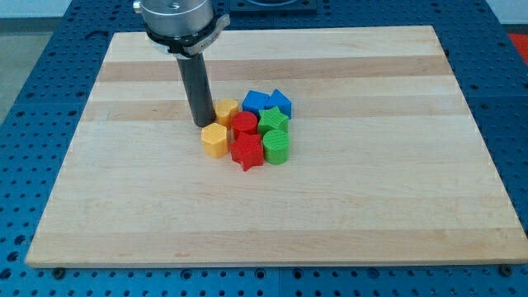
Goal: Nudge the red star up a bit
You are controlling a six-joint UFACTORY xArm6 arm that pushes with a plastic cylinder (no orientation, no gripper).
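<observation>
Cluster of eight blocks sits near the middle of the wooden board (124, 190), packed tight. My target, the red star (246, 153), lies on the cluster's bottom edge, touching the yellow hexagon (214, 140) on the view's left and the green cylinder (276, 149) on the view's right. Directly above it, touching, is the red cylinder (243, 124). Further up: a second yellow block (227, 110), the green star (273, 121), and two blue blocks (256, 101) (280, 102) at the top.

No jaws on this arm, nothing to open or close, nothing held. Only the rod, and my tip (202, 124) rests on the board just left of the upper yellow block and just above the yellow hexagon. So I stand above and to the left of the star, on the wrong side for an upward push.

Judgement on doing it well:
- Get below the star first. Route round the view's left of the yellow hexagon, keeping well clear, then across under the cluster.
- Line up beneath the star's centre, so the push runs straight up and does not spin it.
- Short stroke only; "a bit" is the ask.
- Expect the red cylinder to be shoved along, since it touches the star from above. Probably unavoidable.
- Risk: an off-centre contact catches a star point and skews it into the green cylinder or the hexagon.
</observation>
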